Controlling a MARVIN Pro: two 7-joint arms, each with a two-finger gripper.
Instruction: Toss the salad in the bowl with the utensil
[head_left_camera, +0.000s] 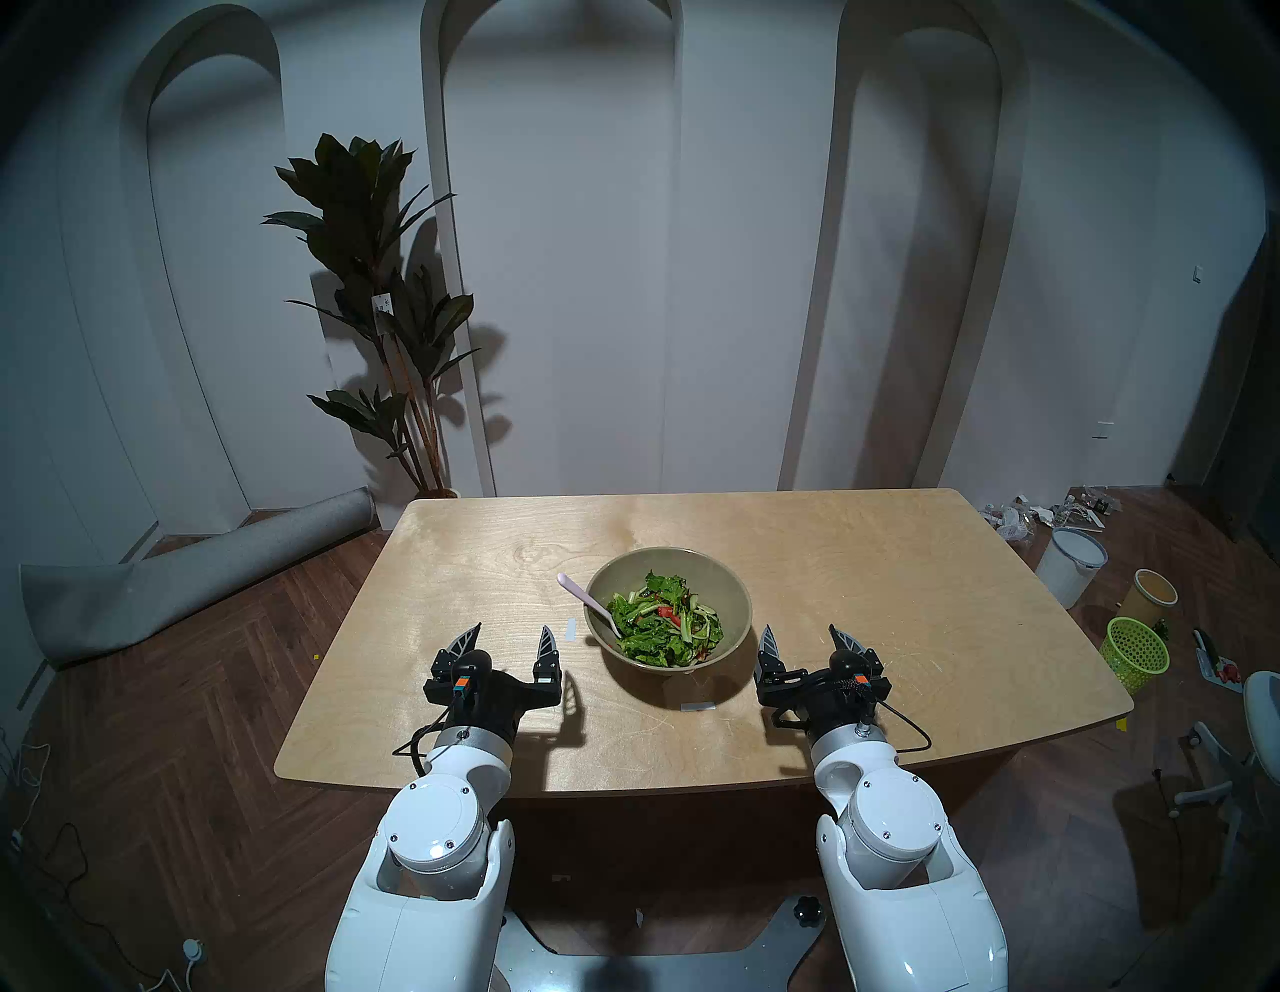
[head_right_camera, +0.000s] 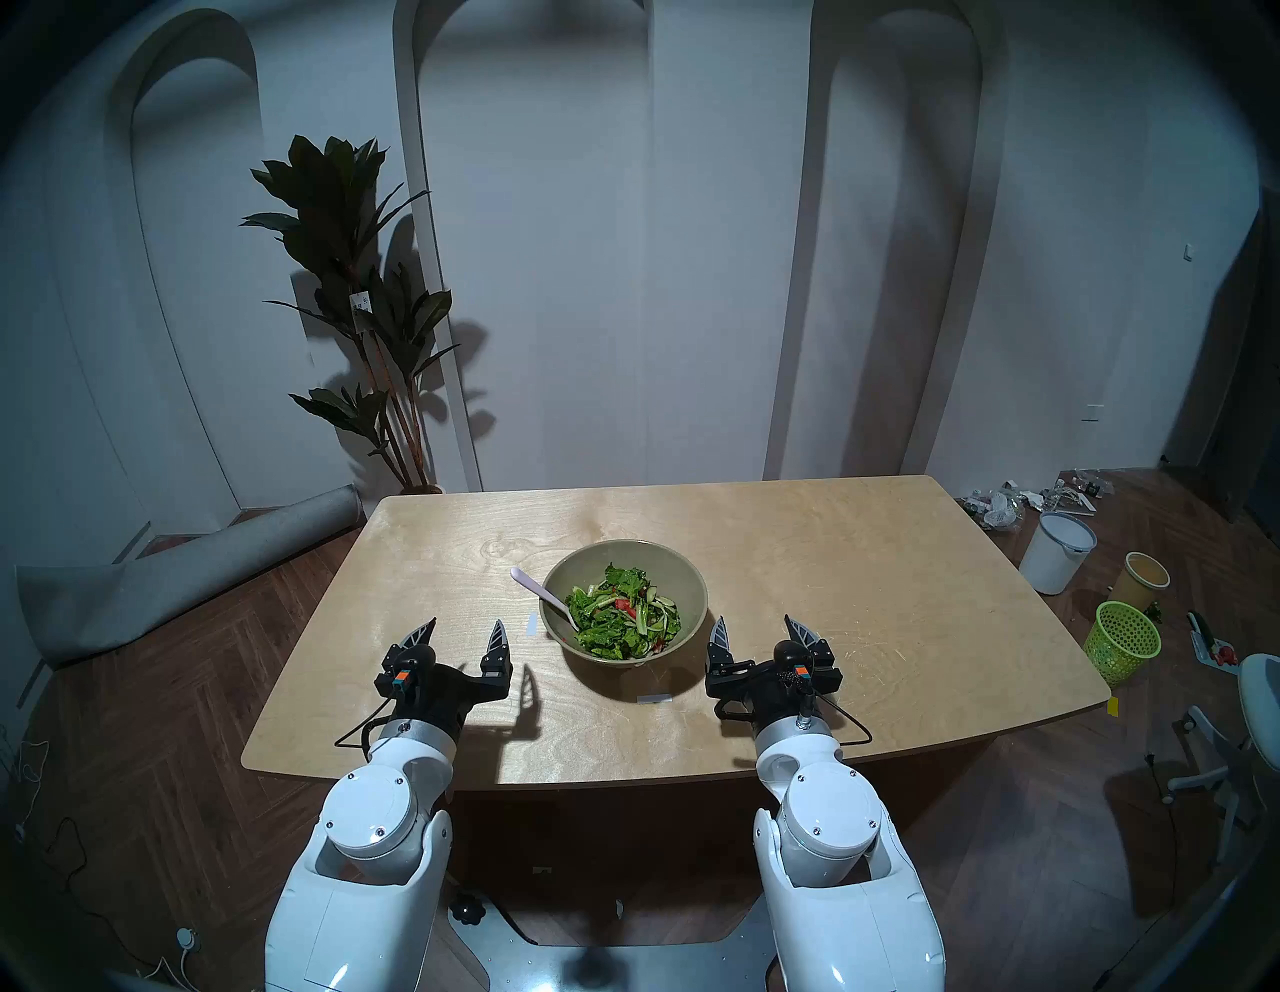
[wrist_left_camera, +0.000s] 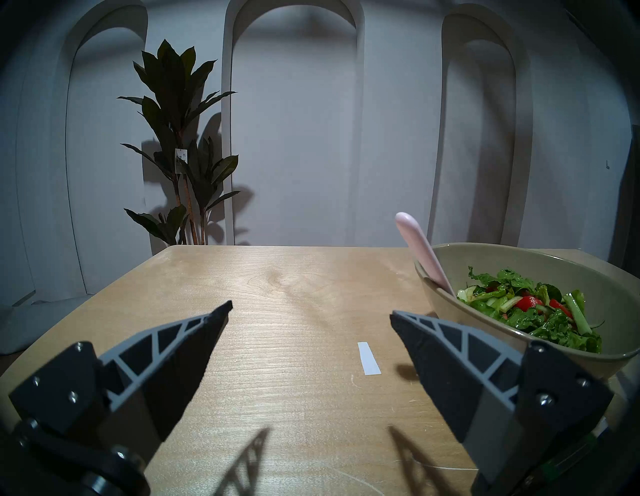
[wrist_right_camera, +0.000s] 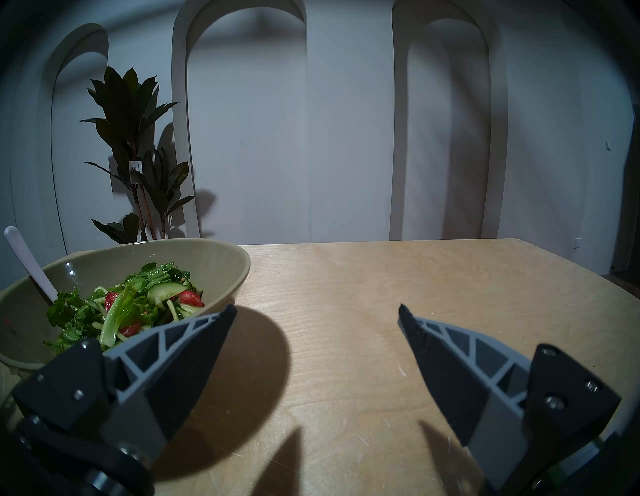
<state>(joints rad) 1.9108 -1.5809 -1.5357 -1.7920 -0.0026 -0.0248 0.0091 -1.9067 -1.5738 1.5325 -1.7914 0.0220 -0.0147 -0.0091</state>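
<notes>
The olive-beige bowl (head_left_camera: 720, 582) stands mid-table and holds the salad (head_left_camera: 665, 620) of greens and red pieces. The pale pink spoon (head_left_camera: 585, 600) leans on the bowl's left rim, its handle sticking out up-left and its head buried in the greens. My left gripper (head_left_camera: 511, 632) is open and empty, just left of the bowl above the table. My right gripper (head_left_camera: 807, 634) is open and empty, just right of the bowl. The left wrist view shows the bowl (wrist_left_camera: 446, 313), salad (wrist_left_camera: 530, 308) and spoon (wrist_left_camera: 420, 251). The right wrist view shows the bowl (wrist_right_camera: 207, 259), salad (wrist_right_camera: 128, 308) and spoon (wrist_right_camera: 29, 265).
The wooden table (head_left_camera: 900, 554) carries two small white tape strips (head_left_camera: 571, 629) (head_left_camera: 698, 706) beside the bowl. A potted plant (head_left_camera: 388, 312) stands behind the far left corner. A rolled mat (head_left_camera: 194, 568) lies on the floor at left. A green mesh basket (head_left_camera: 1136, 654) and buckets (head_left_camera: 1070, 564) stand at right.
</notes>
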